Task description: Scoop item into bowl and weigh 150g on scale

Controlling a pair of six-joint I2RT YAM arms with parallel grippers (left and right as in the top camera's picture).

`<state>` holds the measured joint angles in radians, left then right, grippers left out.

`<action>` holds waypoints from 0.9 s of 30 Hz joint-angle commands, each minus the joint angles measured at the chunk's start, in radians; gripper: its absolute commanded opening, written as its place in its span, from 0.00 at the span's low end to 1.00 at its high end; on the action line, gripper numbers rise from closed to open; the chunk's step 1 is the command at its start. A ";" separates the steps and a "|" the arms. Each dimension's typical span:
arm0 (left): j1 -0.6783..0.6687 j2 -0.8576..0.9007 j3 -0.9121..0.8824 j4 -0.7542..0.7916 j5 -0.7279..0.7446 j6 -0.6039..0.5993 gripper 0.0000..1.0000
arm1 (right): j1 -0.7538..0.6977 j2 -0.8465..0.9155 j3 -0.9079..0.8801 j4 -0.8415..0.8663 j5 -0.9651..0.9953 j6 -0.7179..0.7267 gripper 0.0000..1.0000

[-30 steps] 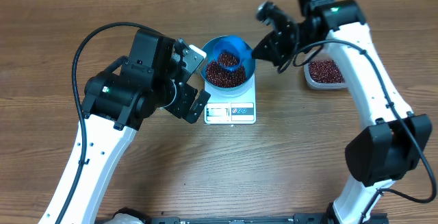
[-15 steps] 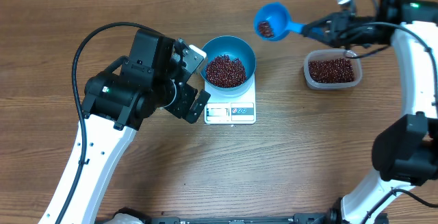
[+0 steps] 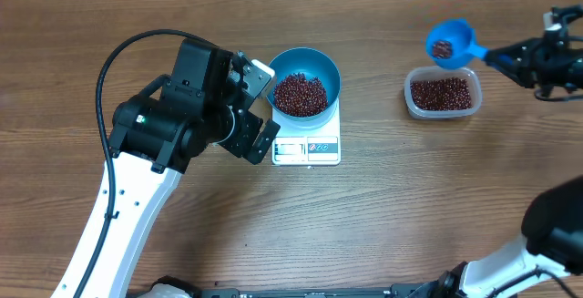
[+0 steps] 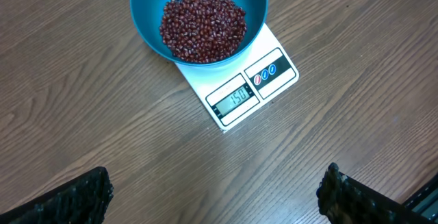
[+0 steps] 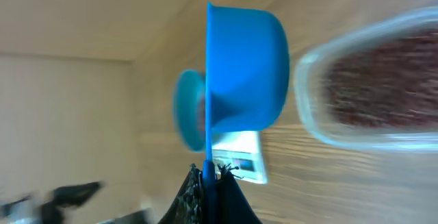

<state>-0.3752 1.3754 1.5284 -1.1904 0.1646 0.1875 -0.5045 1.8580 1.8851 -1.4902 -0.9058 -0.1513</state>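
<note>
The blue bowl (image 3: 324,71) holds a heap of red-brown beans (image 3: 300,95) and stands on the white scale (image 3: 307,149). In the left wrist view the beans (image 4: 203,23) cover part of the bowl's bottom, and the scale (image 4: 274,56) display reads 150. My left gripper (image 3: 264,105) hangs open just left of the scale, its fingers (image 4: 75,200) far apart over bare wood. My right gripper (image 3: 508,58) is shut on the handle of a small blue scoop (image 3: 450,43). The scoop holds a few beans and hovers over the tub's far left corner. From the right wrist the scoop (image 5: 246,73) appears from the side, handle between the jaws (image 5: 209,179).
A clear plastic tub (image 3: 443,93) of beans sits on the table right of the scale, blurred in the right wrist view (image 5: 369,87). The left arm's black body (image 3: 173,116) lies left of the bowl. Bare wood lies in front of the scale.
My right arm swung right with the scoop, from over the bowl to above the tub's far left corner. The left arm and bowl stayed still.
</note>
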 commanded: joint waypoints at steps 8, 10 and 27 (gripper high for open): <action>0.002 0.005 0.006 -0.003 0.008 0.015 1.00 | 0.130 -0.169 0.030 0.053 0.668 0.102 0.04; 0.002 0.005 0.006 -0.003 0.008 0.015 1.00 | 0.183 -0.167 0.030 0.072 0.770 0.126 0.04; 0.002 0.005 0.006 -0.003 0.008 0.015 1.00 | 0.444 -0.157 0.018 0.064 1.142 0.155 0.04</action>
<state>-0.3752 1.3754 1.5284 -1.1904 0.1646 0.1875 -0.0700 1.6955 1.8908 -1.4265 0.1715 -0.0032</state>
